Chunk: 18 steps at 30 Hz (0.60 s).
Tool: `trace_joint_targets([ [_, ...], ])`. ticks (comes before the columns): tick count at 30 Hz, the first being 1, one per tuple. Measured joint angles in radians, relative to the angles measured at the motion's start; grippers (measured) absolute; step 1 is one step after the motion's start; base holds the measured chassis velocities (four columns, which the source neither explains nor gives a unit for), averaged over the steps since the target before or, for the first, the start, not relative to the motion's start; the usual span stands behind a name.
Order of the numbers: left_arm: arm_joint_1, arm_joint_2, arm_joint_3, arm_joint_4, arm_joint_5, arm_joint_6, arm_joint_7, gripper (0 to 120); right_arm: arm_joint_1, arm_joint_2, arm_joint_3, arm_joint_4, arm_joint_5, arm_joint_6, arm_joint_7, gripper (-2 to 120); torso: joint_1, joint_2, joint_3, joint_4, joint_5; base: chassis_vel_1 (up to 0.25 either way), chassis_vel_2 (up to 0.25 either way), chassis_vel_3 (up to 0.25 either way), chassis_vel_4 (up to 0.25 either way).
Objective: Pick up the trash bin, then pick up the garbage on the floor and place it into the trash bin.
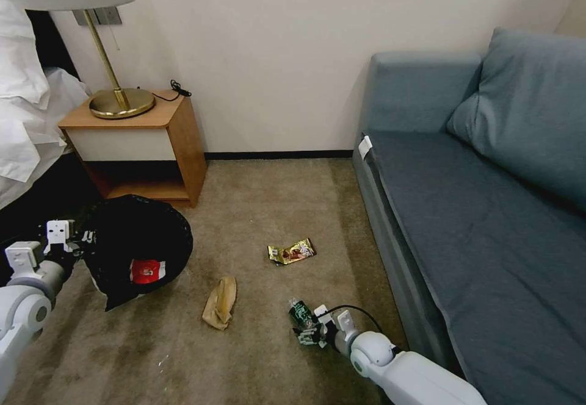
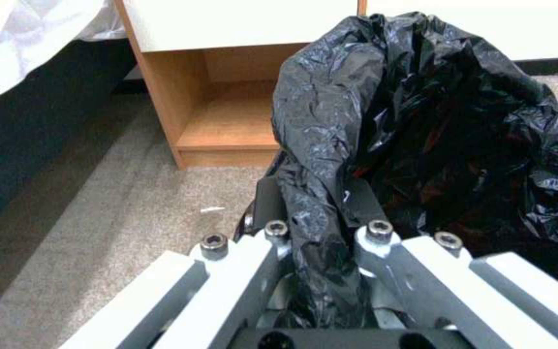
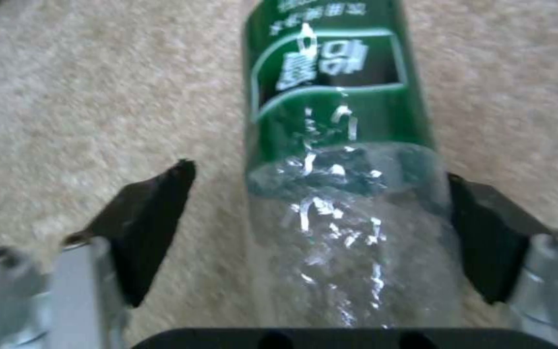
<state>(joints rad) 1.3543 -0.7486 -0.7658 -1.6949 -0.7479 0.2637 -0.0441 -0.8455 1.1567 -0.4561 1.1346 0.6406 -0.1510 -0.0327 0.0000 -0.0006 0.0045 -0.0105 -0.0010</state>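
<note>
The bottle is seen lengthwise between the spread, not yet touching fingers of the right hand. The bin is held by its bag in the closed left hand.

Bottle cap cut off — bin base hidden.

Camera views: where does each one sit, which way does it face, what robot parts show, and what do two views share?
Head view: high, facing down at carpet, nightstand and sofa; both arms show.
Left wrist view: behind the left end effector, facing the trash bin, pinching its bag.
Right wrist view: behind the right end effector, facing the floor, open around the bottle.
Shared: head view also shows the trash bin and bottle.
</note>
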Motion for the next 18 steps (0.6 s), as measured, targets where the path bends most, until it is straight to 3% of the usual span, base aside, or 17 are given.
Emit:
trace_joint_targets([
  [9, 0.007, 0.0, -0.01, 0.005, -0.001, -0.002, 0.005, 4, 0.008, 0.016, 0.0, -0.021, -0.001, 0.02, -0.006, 45, 0.0, 0.0, 0.0, 0.0, 0.0, 0.0, 0.0, 0.0, 0.0],
  [15, -0.001, -0.004, 0.0, 0.009, 0.0, -0.003, 0.007, 4, 0.006, 0.018, 0.004, -0.026, -0.004, 0.027, -0.013, 29, 0.0, 0.0, 0.0, 0.0, 0.0, 0.0, 0.0, 0.0, 0.0],
  [18, -0.002, -0.004, 0.002, 0.009, 0.0, -0.003, 0.007, 4, 0.006, 0.018, 0.006, -0.026, -0.004, 0.028, -0.014, 26, 0.0, 0.0, 0.0, 0.0001, 0.0, 0.0, 0.0, 0.0, 0.0],
])
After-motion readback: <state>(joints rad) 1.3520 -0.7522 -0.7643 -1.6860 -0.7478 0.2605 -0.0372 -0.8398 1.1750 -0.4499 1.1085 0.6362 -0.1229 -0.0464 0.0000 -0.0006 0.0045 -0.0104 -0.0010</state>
